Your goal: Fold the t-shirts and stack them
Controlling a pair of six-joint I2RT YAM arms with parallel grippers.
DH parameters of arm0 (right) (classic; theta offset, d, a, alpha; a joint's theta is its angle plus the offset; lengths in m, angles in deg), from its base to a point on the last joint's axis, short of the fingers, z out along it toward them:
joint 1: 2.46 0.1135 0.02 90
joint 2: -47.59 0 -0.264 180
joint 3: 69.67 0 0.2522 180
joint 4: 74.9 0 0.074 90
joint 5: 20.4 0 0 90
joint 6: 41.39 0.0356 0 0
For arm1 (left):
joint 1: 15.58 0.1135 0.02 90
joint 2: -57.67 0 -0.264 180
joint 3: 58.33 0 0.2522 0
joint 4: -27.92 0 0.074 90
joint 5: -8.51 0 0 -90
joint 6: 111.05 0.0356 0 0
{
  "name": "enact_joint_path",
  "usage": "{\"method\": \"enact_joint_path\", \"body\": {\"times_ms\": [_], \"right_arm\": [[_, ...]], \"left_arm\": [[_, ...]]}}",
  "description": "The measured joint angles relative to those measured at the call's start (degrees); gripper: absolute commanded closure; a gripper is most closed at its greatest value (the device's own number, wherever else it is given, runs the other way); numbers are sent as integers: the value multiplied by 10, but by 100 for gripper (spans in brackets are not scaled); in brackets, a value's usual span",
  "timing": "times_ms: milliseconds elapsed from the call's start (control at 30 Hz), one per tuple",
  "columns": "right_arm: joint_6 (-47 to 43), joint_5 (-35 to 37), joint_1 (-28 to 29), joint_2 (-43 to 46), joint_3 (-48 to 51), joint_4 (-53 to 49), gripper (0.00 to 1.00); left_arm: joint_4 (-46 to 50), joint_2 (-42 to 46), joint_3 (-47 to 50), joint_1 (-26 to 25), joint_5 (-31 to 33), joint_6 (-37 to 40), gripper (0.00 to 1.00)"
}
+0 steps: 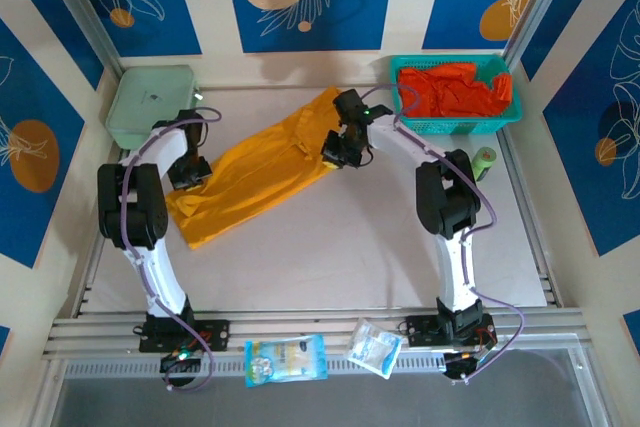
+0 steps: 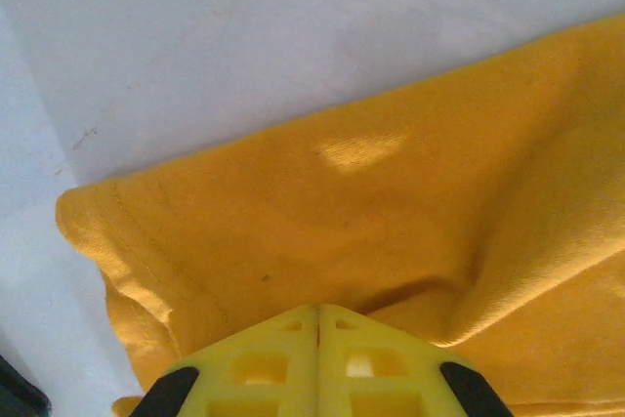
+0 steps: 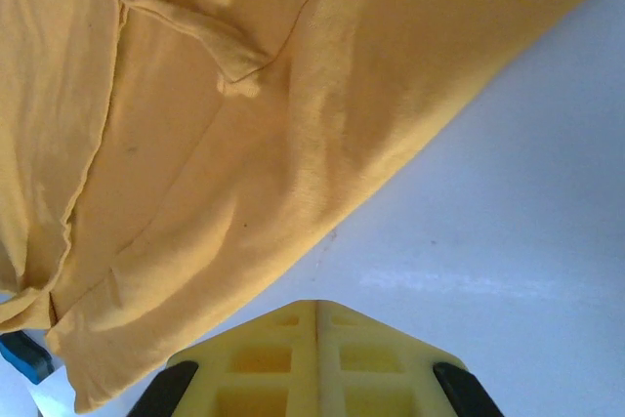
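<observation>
A mustard-yellow t-shirt (image 1: 255, 172) lies stretched diagonally across the table, from the near left toward the far middle. My left gripper (image 1: 188, 173) is down on its near-left part. Its jaws (image 2: 318, 309) are shut, with the yellow cloth (image 2: 391, 212) creased and pinched at their tips. My right gripper (image 1: 340, 150) hovers at the shirt's far-right edge. It (image 3: 317, 303) is shut with nothing in it, above bare table just beside the cloth's edge (image 3: 293, 144). The red-orange t-shirts (image 1: 452, 90) lie crumpled in the basket.
The teal mesh basket (image 1: 458, 127) stands at the far right, a pale green lidded box (image 1: 150, 102) at the far left. A green cylinder (image 1: 485, 162) stands beside the right arm. Two plastic packets (image 1: 285, 358) (image 1: 376, 348) lie on the front rail.
</observation>
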Motion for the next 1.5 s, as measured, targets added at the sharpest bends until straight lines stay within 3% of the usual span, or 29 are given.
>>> {"method": "enact_joint_path", "body": {"times_ms": [167,433,600,767,1067,1267,1500], "right_arm": [[10,0,8,-50,-37,0,100],[7,0,10,-135,-162,-31,100],[-2,0,8,-188,-252,-55,100],[-8,7,6,-252,-350,-104,100],[-12,49,16,-235,-291,-125,100],[-14,52,14,-224,-273,-122,100],[-14,39,-5,-232,-282,-119,100]], "left_arm": [[-1,35,59,-9,0,0,93],[2,124,141,-63,-21,-3,93],[6,160,154,-74,-42,-3,92],[28,170,138,-64,-20,-3,89],[38,94,7,5,21,-2,91],[10,10,42,11,6,-5,94],[-3,26,110,-15,0,-7,93]]}}
